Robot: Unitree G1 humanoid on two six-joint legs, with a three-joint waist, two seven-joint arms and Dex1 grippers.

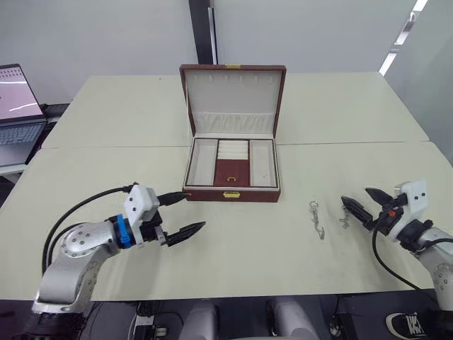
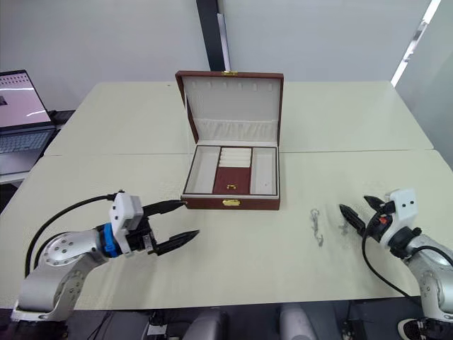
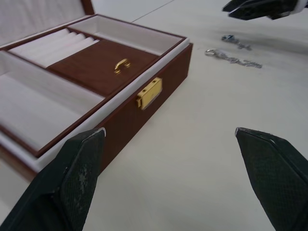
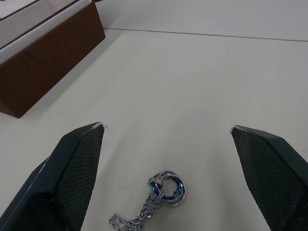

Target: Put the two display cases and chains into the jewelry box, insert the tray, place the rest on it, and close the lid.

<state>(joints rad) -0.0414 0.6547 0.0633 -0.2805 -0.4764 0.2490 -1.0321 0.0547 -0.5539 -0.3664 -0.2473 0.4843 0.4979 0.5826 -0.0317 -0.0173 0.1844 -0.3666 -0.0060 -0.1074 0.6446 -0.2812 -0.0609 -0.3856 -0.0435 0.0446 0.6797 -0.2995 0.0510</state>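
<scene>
The jewelry box (image 1: 205, 195) stands open at the table's middle, its lid (image 1: 233, 99) upright behind it. The tray (image 1: 228, 171) sits inside the box, gold handle on its brown middle, sections bare. Two chains lie on the table right of the box: one (image 1: 317, 219) in the open, the other (image 1: 345, 221) by my right gripper (image 1: 354, 194). That gripper is open, and the ringed chain (image 4: 166, 190) lies between its fingers on the table. My left gripper (image 1: 195, 210) hovers open and holds nothing, just in front of the box's left front corner. The display cases are out of view.
A laptop (image 1: 18, 106) sits open on a separate surface at the far left. A seam (image 1: 106, 146) runs across the table behind the box's front half. The table's near edge lies close below both arms.
</scene>
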